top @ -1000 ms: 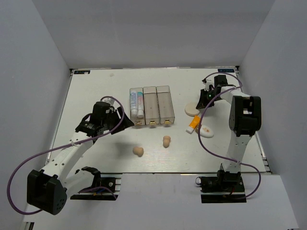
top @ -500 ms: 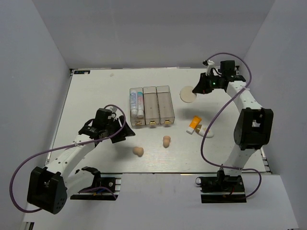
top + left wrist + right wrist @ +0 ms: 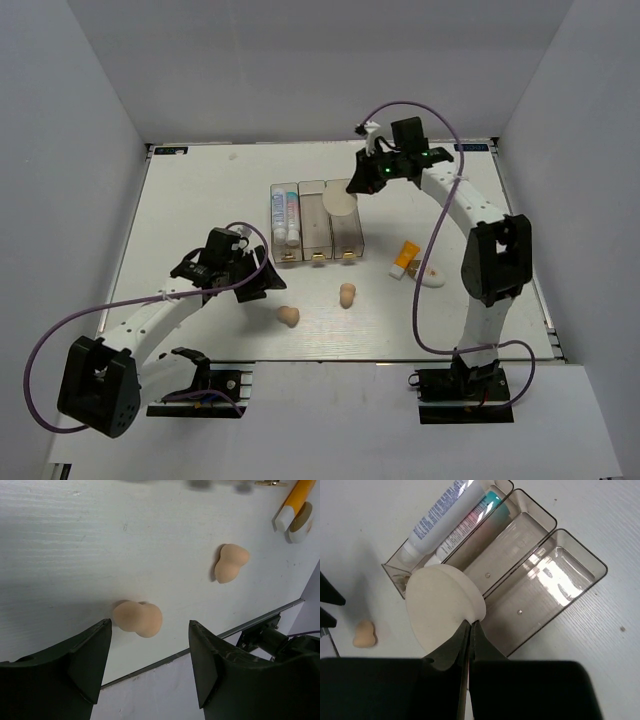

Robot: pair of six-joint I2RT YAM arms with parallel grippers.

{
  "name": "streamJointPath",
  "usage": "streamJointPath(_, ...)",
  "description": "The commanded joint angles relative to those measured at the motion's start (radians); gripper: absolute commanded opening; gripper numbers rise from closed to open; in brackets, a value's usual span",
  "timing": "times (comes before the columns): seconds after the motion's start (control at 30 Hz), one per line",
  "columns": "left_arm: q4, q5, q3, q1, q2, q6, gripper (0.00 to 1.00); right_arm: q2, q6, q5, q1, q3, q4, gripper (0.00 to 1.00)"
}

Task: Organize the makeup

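Looking down, the right gripper [image 3: 352, 189] holds the puff [image 3: 339, 199] over the box [image 3: 313, 245], toward the table's [image 3: 200, 190] far edge; white walls [image 3: 80, 90] all round. Left wrist: the left gripper [image 3: 150, 640] is wide over a sponge [image 3: 137, 619]. It looks soft and light; best squeeze its middle. Right wrist: the puff is pinched by its rim.

A robot lab test cell: bare white tabletop [image 3: 200, 200] boxed in by plain grey walls [image 3: 320, 70], left arm [image 3: 150, 318] and right arm [image 3: 490, 262] bolted on, purple cables [image 3: 400, 103] looping loose.
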Motion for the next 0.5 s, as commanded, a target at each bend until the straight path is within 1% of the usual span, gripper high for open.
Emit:
streamJointPath(0.0, 0.008, -0.003, -0.012, -0.007, -0.037, -0.008, 0.73, 0.054, 0.037, 0.096, 0.033, 0.072, 0.028, 0.0)
streamJointPath(0.17, -0.012, -0.014, -0.017, -0.016, -0.057, -0.014, 0.73, 0.116, 0.066, 0.188, 0.113, 0.089, 0.048, 0.0)
streamJointPath(0.43, -0.029, -0.022, -0.017, -0.025, -0.065, -0.019, 0.73, 0.185, 0.097, 0.236, 0.168, 0.099, 0.072, 0.0)
streamJointPath(0.47, -0.03, -0.022, -0.015, -0.025, -0.063, -0.019, 0.73, 0.199, 0.097, 0.242, 0.176, 0.104, 0.072, 0.03)
